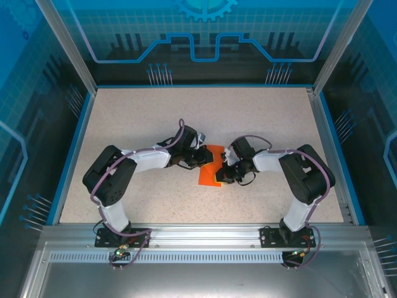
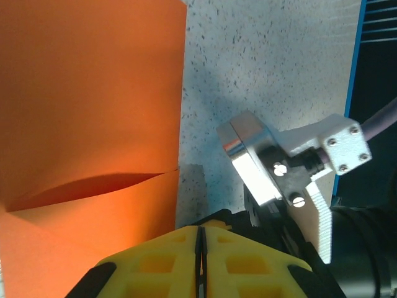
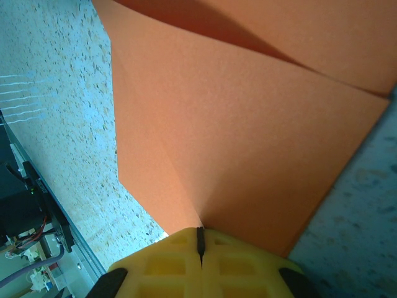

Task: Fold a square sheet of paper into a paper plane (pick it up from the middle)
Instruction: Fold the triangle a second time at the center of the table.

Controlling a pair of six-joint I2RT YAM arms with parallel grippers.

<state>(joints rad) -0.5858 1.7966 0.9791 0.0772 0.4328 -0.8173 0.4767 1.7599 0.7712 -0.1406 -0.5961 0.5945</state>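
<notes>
**Both grippers closed at the folded orange sheet, mid-table**

Nearest to us, an aluminium rail [image 1: 205,233] carries the two arm bases. From there the left arm [image 1: 115,180] and the right arm [image 1: 304,174] bend inward and meet over the middle of the speckled table [image 1: 155,118].

The square sheet of paper [image 1: 208,176] lies between them at the table's centre, partly covered by both wrists. It is bright orange and already folded.

In the left wrist view we see the left gripper [image 2: 200,233] with its yellow fingers pressed together, only a thin dark slit between them. The sheet [image 2: 93,93] spreads out to the left of those fingers, with one flap lifted slightly over the layer beneath. We cannot tell whether this gripper pinches any paper. Just beyond it to the right stands a white and silver bracket [image 2: 279,164] with screws.

In the right wrist view the right gripper [image 3: 200,234] is also closed. A crease in the sheet [image 3: 248,124] runs straight into the slit between its fingers, so we read it as pinching the paper's edge.

Beyond the paper the table runs to a blue rim [image 1: 198,86], with a blue patterned panel [image 1: 205,37] behind.
</notes>
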